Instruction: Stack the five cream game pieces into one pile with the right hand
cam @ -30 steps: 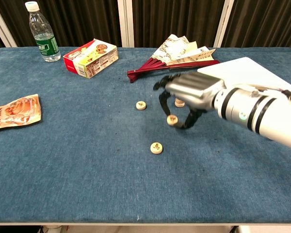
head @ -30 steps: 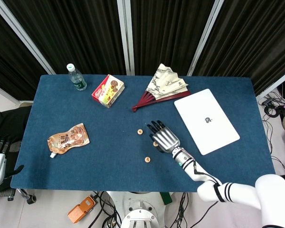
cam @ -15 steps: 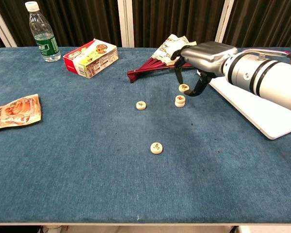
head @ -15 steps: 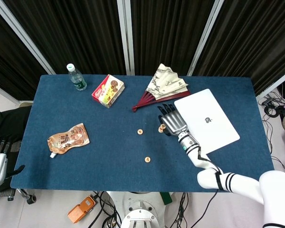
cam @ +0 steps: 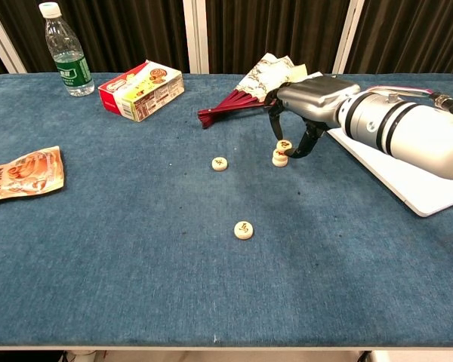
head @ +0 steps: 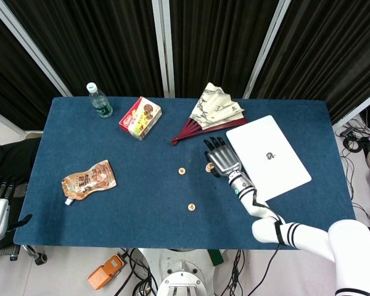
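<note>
My right hand (cam: pixel 311 111) pinches a cream game piece (cam: pixel 285 145) between thumb and a fingertip, tilted and just above a short pile of two cream pieces (cam: pixel 279 158). In the head view the right hand (head: pixel 222 160) hangs over that pile (head: pixel 209 167), and the held piece shows at the fingertips there. One loose cream piece (cam: pixel 220 163) lies to the left of the pile. Another loose piece (cam: pixel 243 229) lies nearer the front edge. My left hand (head: pixel 1 200) hangs off the table's left side, holding nothing, fingers apart.
A folded fan (cam: pixel 268 87) lies just behind the right hand and a white laptop (cam: pixel 408 173) under its forearm. A snack box (cam: pixel 142 90), a water bottle (cam: pixel 66 53) and a snack pouch (cam: pixel 19 172) sit on the blue table (cam: pixel 136 286) at the left.
The right hand carried a cream piece from mid-table back toward the pile, and has now lowered it to just above the pile. The left hand has not moved.
</note>
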